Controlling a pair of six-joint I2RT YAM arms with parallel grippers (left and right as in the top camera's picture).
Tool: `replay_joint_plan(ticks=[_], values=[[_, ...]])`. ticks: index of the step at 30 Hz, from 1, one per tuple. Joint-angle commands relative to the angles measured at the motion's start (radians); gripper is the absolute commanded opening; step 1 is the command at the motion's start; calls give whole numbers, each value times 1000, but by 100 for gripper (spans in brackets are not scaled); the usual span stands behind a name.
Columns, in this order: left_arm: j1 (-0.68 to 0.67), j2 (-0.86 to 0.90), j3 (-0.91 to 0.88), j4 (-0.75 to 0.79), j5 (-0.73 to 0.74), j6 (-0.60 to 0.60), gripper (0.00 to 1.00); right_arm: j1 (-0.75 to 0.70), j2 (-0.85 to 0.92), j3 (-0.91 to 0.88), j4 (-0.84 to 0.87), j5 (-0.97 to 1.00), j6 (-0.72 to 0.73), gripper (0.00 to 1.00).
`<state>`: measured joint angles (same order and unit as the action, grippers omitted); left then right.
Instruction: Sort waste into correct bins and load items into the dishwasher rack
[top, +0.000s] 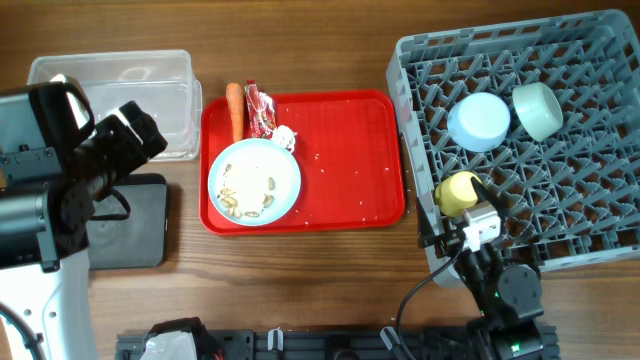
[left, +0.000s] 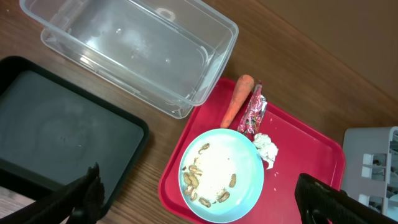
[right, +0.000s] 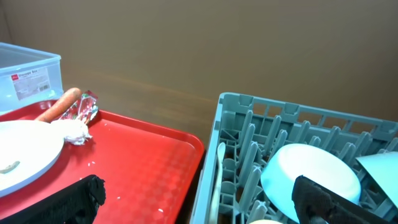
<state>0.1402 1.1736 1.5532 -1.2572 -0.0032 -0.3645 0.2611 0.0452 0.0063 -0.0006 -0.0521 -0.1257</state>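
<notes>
Inside the dishwasher rack (top: 590, 225) you have the blue bowl (top: 479, 121), mint bowl (top: 537, 109) and yellow cup (top: 458, 192). The plate (top: 254, 181), carrot (top: 235, 108), wrapper (top: 260, 110) and tissue (top: 284, 137) wait on the red tray (top: 350, 150). Your left gripper (left: 198, 177) and right gripper (right: 199, 186) both gape wide.

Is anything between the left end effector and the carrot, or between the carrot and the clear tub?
Nothing visible. The carrot lies uncovered at the red tray edge, only the rim and table between it and the clear tub. The red wrapper lies close on its far side; the open left end effector might brush it.
</notes>
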Motion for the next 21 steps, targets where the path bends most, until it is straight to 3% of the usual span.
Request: replay_joint_plan(ticks=[1,4,6,8,11,15,21], values=[[0,0,8,3,-17,-10,100,-1,6,-1,2,-13,-5,100],[-1,0,8,16,122,-71,100,-1,6,-1,2,-13,-5,100],[-8,12,-18,102,211,-121,100,-1,6,-1,2,-13,-5,100],[-62,60,-70,190,253,-119,90,-1,6,-1,2,-13,-5,100],[-207,216,-121,272,249,-38,85,-1,6,-1,2,-13,-5,100],[-379,478,-122,357,127,13,73,-1,6,-1,2,-13,-5,100],[-528,740,-122,504,-76,14,73,-1,6,-1,2,-13,-5,100]])
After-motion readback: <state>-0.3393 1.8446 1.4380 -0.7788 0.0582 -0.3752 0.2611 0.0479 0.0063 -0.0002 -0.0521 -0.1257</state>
